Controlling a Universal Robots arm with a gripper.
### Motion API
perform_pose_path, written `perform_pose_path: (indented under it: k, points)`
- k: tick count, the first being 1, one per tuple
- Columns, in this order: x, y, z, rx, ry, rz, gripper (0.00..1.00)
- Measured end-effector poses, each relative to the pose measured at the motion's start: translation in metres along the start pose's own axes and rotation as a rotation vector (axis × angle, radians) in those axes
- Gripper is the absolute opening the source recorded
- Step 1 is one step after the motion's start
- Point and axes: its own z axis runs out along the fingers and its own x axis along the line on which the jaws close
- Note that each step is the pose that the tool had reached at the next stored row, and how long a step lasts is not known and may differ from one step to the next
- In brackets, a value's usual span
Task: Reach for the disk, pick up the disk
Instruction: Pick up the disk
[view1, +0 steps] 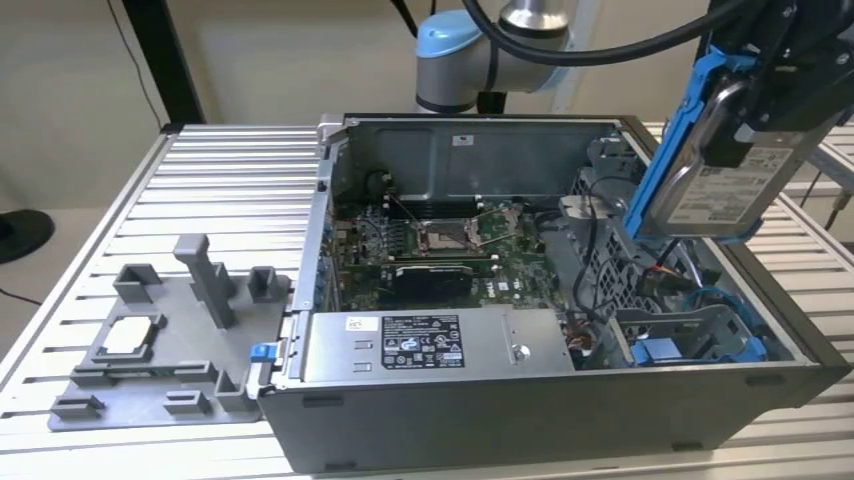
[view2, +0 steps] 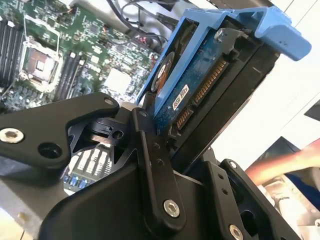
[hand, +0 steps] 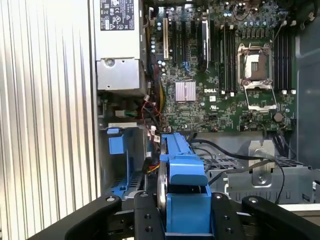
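- The gripper (view1: 747, 110) has its black fingers (view2: 155, 165) closed on the disk (view1: 727, 185), held tilted in the air above the open computer case (view1: 534, 400) at the exterior view's right.
- The disk is silver metal in a blue plastic frame, with a white printed label.
- The long grey box (view1: 427, 345) near the case front carries a black-and-white label.
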Motion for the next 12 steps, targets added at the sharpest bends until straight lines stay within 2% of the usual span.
perform_pose_path:
  k: [12]
  points:
    - [0.0425,-0.0013,0.0004,0.0001,-0.0003,0.006,0.0]
